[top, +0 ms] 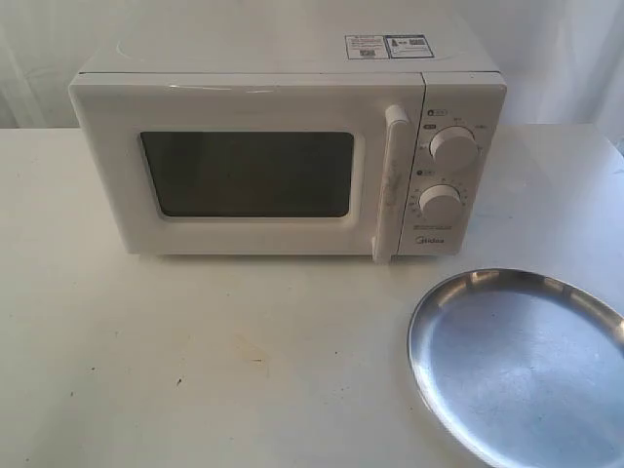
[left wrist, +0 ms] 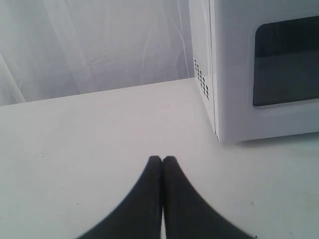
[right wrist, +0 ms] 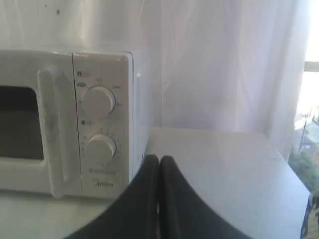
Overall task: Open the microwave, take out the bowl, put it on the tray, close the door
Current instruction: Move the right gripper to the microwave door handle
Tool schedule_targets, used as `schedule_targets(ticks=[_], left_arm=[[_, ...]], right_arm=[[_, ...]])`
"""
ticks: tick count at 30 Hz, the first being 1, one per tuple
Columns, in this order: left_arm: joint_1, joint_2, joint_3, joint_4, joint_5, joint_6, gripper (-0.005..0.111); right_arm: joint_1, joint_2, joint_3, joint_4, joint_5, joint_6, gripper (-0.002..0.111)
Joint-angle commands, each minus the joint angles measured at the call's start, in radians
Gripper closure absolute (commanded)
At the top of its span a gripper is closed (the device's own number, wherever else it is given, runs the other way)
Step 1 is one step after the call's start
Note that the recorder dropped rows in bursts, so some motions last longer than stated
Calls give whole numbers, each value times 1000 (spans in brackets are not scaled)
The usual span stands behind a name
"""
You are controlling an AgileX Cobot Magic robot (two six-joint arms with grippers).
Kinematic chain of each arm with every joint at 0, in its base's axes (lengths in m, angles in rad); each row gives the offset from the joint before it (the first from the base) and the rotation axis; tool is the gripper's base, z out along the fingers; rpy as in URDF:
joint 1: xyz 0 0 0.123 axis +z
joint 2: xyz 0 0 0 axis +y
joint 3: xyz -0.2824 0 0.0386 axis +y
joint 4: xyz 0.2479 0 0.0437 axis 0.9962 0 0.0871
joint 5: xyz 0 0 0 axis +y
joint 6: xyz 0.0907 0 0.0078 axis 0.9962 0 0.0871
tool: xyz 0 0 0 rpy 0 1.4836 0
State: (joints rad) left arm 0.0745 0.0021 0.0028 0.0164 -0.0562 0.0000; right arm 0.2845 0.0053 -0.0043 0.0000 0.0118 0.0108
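Note:
The white microwave (top: 283, 146) stands at the back of the table with its door (top: 244, 175) closed; the vertical bar handle (top: 390, 180) sits beside two round dials (top: 453, 146). The silver tray (top: 522, 366) lies empty at the front right. The bowl is hidden from every view. Neither arm shows in the exterior view. My left gripper (left wrist: 162, 159) is shut and empty above bare table, off the microwave's (left wrist: 259, 69) left front corner. My right gripper (right wrist: 159, 159) is shut and empty, off the microwave's (right wrist: 70, 119) right side near the dial panel (right wrist: 99, 124).
A white curtain (right wrist: 214, 59) hangs behind the table. The table's (top: 195, 351) right edge (right wrist: 294, 174) shows in the right wrist view, with a window beyond it. Faint stains mark the tabletop in front of the microwave.

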Motion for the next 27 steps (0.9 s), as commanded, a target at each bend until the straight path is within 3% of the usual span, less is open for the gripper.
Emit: schedule_targets(ticks=[1,8,16,21,24,27], left_arm=[[-1,-2,-3,-8,-4,0,107],[-1,-2,-3,-8,-4,0,107],[-1,-2,-3,-8,-4,0,107],[-1,-2,-3,-8,-4,0,107],[-1,-2,-3,-8,-4,0,107],[-1,-2,-3,-8,-4,0,107]], right_arm=[[-1,-5,4,0,-170,60,108],[-1,-5,4,0,-226,480,108],[-1,-5,4,-11,-387,573,108],[-1,-5,4,-331,-692,809,108],[-1,15,-76,-543,-859,928,108],[-1,89,-199,-739,-904,941,108]])
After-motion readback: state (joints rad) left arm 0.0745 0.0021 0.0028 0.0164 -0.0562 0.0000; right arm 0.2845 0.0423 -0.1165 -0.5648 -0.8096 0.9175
